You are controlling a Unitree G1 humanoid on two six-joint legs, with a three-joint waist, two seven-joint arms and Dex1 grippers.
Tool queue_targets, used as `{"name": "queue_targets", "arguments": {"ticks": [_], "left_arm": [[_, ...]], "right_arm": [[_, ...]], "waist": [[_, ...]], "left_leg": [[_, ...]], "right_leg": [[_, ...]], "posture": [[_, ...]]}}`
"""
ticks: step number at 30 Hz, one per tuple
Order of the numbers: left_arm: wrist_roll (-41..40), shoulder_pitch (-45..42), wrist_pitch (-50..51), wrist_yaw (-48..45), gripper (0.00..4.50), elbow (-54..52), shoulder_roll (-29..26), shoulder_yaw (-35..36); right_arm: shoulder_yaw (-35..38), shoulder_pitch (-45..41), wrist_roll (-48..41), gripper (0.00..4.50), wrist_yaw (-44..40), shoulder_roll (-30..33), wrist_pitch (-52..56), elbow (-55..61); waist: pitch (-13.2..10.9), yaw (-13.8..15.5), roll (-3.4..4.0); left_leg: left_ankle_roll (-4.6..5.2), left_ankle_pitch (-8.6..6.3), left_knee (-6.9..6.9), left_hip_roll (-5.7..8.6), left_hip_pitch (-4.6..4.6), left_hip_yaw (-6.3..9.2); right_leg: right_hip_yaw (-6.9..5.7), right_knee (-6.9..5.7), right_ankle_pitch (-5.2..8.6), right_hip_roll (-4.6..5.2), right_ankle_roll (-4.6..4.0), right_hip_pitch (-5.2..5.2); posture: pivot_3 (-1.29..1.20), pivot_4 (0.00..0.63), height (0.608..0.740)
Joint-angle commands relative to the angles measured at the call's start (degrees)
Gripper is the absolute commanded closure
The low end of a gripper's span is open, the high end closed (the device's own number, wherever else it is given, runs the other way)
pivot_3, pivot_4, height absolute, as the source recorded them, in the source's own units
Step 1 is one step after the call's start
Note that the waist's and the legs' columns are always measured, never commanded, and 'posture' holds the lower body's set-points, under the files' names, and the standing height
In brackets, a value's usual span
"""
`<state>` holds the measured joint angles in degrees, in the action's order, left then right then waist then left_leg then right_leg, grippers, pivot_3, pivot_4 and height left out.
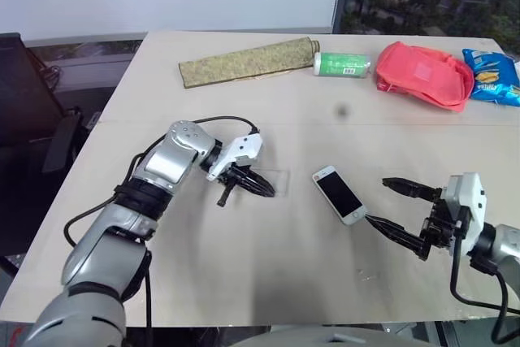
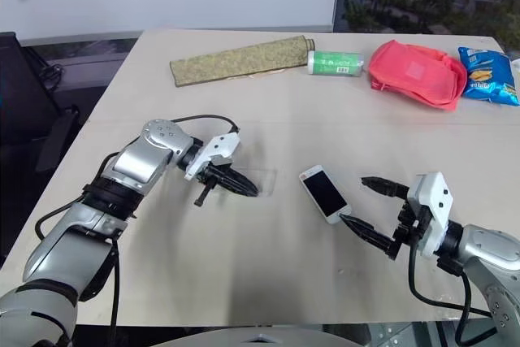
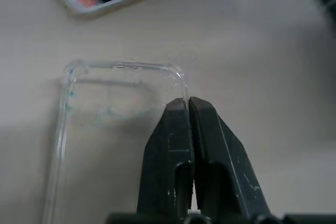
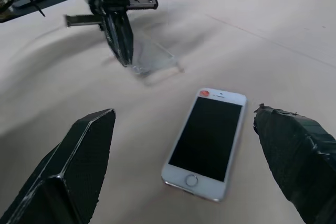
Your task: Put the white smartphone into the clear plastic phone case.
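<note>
While the left gripper (image 3: 188, 109) sits pinched tight on the rim of the clear plastic phone case (image 3: 113, 103) at one rounded corner, you have the case secured but not yet braced for insertion.

Landmark: the white smartphone (image 1: 339, 194), lying face up and flat on the beige table (image 1: 268, 266).

- Table: broad, matte, smooth; little friction, so expect the phone to slide if nudged.
- Right gripper (image 4: 184, 169): jaws spread wide, holding nothing, one finger on either side of the phone's home-button end, just short of it.
- Phone: rigid slab, black glass, white bezels, rounded corners.
- Case: just beside the phone on the left arm's side, apart from it; thin, glossy, nearly colourless shell with a low raised rim. Whether it rests fully flat or tilts up at the held corner, you cannot tell.

Advice, judged from this layout: you close the right fingers across the phone's long edges, not the glass. Keep the case pinned at its corner, seat one phone end under the rim first, then press the other end down. The thin shell will likely flex; squeeze lightly.
</note>
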<state>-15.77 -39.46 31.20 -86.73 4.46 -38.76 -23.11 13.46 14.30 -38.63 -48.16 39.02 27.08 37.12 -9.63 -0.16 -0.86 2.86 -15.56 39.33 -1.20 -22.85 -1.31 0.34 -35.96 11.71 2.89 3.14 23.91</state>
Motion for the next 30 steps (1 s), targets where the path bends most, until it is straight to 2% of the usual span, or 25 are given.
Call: {"name": "queue_targets", "arguments": {"ticks": [1, 6, 9, 12, 13, 15, 17, 21, 30], "left_arm": [[-3.3, 2.6, 11.2, 6.7, 4.48, -12.2, 0.7, 1.7], [-0.6, 7.7, 13.4, 16.6, 4.48, -16.1, 2.8, 0.9], [-1.1, 9.7, 12.6, 17.4, 3.70, -17.8, 1.9, 0.9], [-1.9, 10.1, 13.1, 19.5, 2.34, -18.0, 2.3, 2.5], [-2.6, 10.2, 13.2, 19.9, 2.00, -18.3, 2.2, 3.6], [-3.6, 10.1, 13.2, 21.3, 0.90, -18.9, 2.3, 5.9], [-4.8, 10.2, 12.2, 22.3, 0.04, -19.7, 2.3, 8.6], [-8.7, 11.2, 13.4, 23.0, 0.04, -22.6, 1.1, 14.4], [-9.8, 15.3, 11.7, 25.2, 0.04, -28.2, -5.4, 19.9]], "right_arm": [[-2.2, -1.8, 1.4, 0.00, 1.7, -0.8, -0.7, 0.1], [-7.4, -4.7, 7.3, 0.00, 8.2, -2.7, 0.9, -0.5], [-10.1, -6.1, 10.1, 0.00, 11.5, -3.6, 2.2, -0.1], [-12.3, -7.3, 12.8, 0.00, 15.3, -5.3, 3.1, -0.2], [-13.8, -7.5, 14.6, 0.00, 17.2, -5.8, 3.9, -0.2], [-16.4, -7.5, 18.7, 0.00, 20.2, -6.4, 4.6, -0.5], [-18.0, -6.9, 20.9, 0.00, 23.0, -7.5, 6.2, -0.6], [-20.3, -5.8, 21.3, 0.00, 24.3, -8.6, 10.0, 0.6], [-24.9, -8.4, 23.9, 0.00, 27.8, -11.1, 16.7, -0.4]], "waist": [[0.0, 0.0, 0.00], [0.0, -0.2, 0.01], [0.0, -0.2, 0.01], [0.0, 0.0, 0.00], [0.0, 0.0, 0.00], [0.0, 0.1, 0.00], [0.0, 0.1, 0.01], [0.0, 0.1, 0.01], [0.0, -0.5, -0.02]], "left_leg": [[0.00, 0.00, 0.02, 0.00, 0.00, 0.00], [-0.01, 0.01, 0.01, 0.02, 0.07, -0.05], [-0.01, 0.01, -0.03, 0.01, 0.06, -0.03], [-0.01, 0.01, -0.04, 0.00, 0.05, -0.04], [-0.01, 0.01, -0.03, 0.01, 0.04, -0.04], [-0.01, 0.01, -0.03, 0.02, 0.04, -0.07], [-0.02, 0.01, -0.03, 0.03, 0.04, -0.08], [-0.02, 0.01, -0.04, 0.02, 0.02, -0.07], [-0.04, 0.02, -0.06, 0.00, 0.10, -0.12]], "right_leg": [[0.01, 0.00, 0.00, 0.00, 0.01, 0.00], [0.14, -0.04, 0.01, -0.11, 0.02, 0.02], [0.15, -0.06, -0.06, -0.18, -0.11, 0.05], [0.16, -0.06, -0.09, -0.17, -0.16, 0.07], [0.17, -0.05, -0.09, -0.16, -0.16, 0.06], [0.20, -0.05, -0.07, -0.14, -0.13, 0.07], [0.21, -0.05, -0.07, -0.13, -0.13, 0.07], [0.20, -0.04, -0.12, -0.13, -0.22, 0.09], [0.24, -0.04, -0.03, -0.13, -0.05, 0.08]], "posture": [[0.00, 0.150, 0.740], [0.00, 0.150, 0.740], [0.00, 0.150, 0.740], [0.00, 0.150, 0.740], [0.00, 0.150, 0.740], [0.00, 0.150, 0.740], [0.00, 0.150, 0.740], [0.00, 0.150, 0.740], [0.00, 0.150, 0.740]]}}
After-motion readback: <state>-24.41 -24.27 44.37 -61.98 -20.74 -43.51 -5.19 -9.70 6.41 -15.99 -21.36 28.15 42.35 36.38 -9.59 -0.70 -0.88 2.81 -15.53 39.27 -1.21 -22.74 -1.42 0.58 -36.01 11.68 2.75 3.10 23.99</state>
